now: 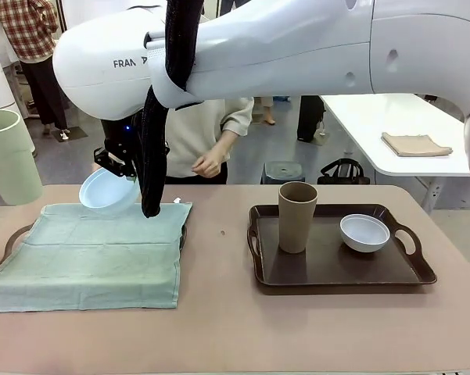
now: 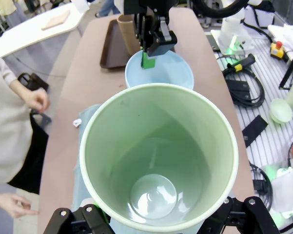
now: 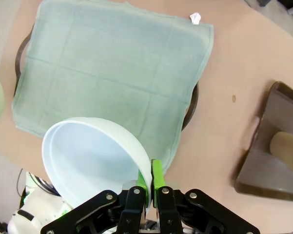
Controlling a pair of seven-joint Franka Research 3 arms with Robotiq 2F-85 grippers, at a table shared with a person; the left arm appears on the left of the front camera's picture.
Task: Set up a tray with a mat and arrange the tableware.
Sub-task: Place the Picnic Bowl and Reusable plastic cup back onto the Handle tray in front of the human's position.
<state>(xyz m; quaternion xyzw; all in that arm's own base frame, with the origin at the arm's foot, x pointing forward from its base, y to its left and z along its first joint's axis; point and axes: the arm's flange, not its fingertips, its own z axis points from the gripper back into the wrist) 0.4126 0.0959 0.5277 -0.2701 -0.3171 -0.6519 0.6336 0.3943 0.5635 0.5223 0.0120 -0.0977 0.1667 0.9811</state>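
My right gripper (image 1: pixel 119 166) reaches across to the left and is shut on the rim of the light blue bowl (image 1: pixel 105 190), which hangs tilted over the back edge of the green mat (image 1: pixel 90 254). The mat covers a dark tray (image 3: pixel 193 105). From the right wrist, the green pads (image 3: pixel 156 176) pinch the bowl (image 3: pixel 90 161) above the mat (image 3: pixel 112 68). My left gripper (image 2: pixel 158 219) is shut on the pale green tumbler (image 2: pixel 158 156), which stands at the far left (image 1: pixel 8 152). The brown tumbler (image 1: pixel 297 216) and the white bowl (image 1: pixel 365 232) stand on the brown tray (image 1: pixel 336 273).
A person stands at the far side behind the mat, one hand (image 1: pixel 209 162) hanging near the table edge. A folded beige cloth (image 1: pixel 413 144) lies on a white table behind. Cables and equipment (image 2: pixel 244 83) lie beside the table in the left wrist view.
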